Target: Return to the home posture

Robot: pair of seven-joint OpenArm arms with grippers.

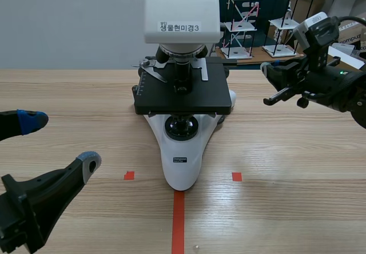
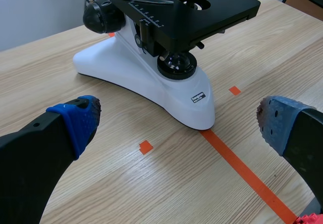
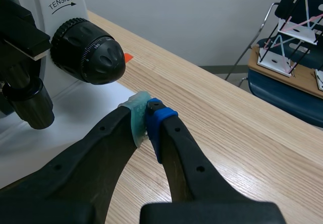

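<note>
White microscope [image 1: 182, 157] stands upright at the middle of the wooden table [image 1: 297, 174]. Its black stage [image 1: 183, 96] sits level above the base. A black focus knob [image 3: 86, 52] projects from its side. Behind the table stand what appear to be small wire racks [image 1: 243, 14].

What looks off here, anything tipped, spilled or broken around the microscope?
Nothing stands out. The microscope stands upright on the table, with no spill or damage visible. The left gripper is open and empty in front of it; the right gripper is shut on nothing near the focus knob.
</note>
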